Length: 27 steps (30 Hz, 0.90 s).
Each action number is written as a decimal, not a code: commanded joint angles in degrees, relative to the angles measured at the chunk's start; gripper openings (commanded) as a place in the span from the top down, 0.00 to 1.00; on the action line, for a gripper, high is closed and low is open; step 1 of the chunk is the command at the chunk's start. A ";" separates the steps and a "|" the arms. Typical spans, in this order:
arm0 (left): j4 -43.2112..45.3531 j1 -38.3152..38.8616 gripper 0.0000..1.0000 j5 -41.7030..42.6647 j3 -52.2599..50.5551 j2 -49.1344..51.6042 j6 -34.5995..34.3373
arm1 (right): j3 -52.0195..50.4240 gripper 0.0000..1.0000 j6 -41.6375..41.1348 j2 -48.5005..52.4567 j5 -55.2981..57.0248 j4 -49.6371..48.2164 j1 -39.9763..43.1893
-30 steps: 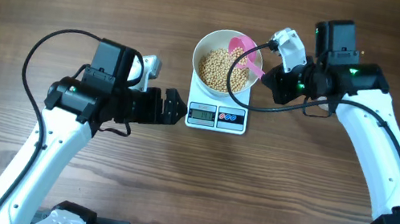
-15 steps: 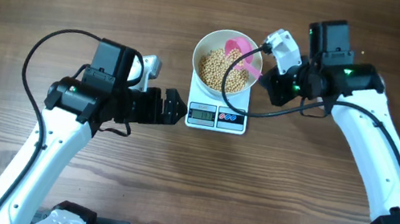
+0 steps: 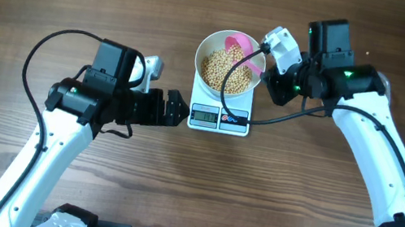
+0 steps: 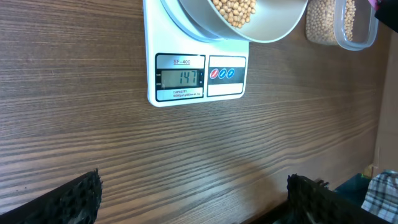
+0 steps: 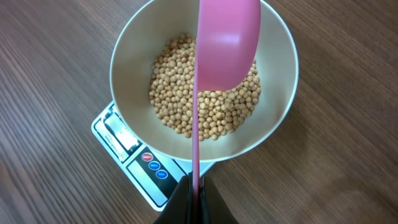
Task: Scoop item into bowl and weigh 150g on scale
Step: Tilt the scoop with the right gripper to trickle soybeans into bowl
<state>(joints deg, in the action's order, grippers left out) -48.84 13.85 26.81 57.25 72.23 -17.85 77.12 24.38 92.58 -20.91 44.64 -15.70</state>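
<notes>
The display on the flat white digital kitchen scale reads 147, so by my reckoning we are almost there: three short of the 150 the job asks for. The round white bowl sits squarely on the scale's platform, and a good heap of small pale yellow beans covers its bottom. The bulk of the scooping looks done. What's left is a pinch more, a few beans at a time, because a full scoop now would surely overshoot.

The right gripper is clamped tight on the thin handle of the long pink plastic scoop. From the wrist view the handle runs straight up out of the closed fingers, and the scoop's head hangs over the far half of the bowl, above the beans, inside the rim line. I see no beans on the pink face it shows us, though I can't say whether the scoop touches the heap or floats just over it.

The left gripper hovers well above the wooden desk just beside the scale's left edge, pointed at the readout, its fingers spread wide and holding nothing. It looks to be acting as the eye on the numbers.

A clear plastic tub of the same beans stands just beyond the bowl, on the right arm's side. I'd guess that's the supply for the last top-up.
</notes>
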 commanded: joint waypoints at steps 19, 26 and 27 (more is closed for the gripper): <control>0.15 -0.24 0.00 -0.55 0.04 0.33 1.14 | 0.66 0.96 0.94 -2.05 1.62 -0.31 -0.57; 0.15 -0.24 0.00 -0.55 0.04 0.33 1.14 | 0.66 0.96 -0.79 -2.05 1.60 -0.26 -0.57; 0.15 -0.24 0.00 -0.55 0.04 0.33 1.14 | 0.66 0.96 -1.70 -2.05 1.14 -0.22 -0.57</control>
<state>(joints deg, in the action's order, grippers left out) -48.84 13.85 26.81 57.25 72.23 -17.85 77.12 24.32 92.23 -19.62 44.56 -15.84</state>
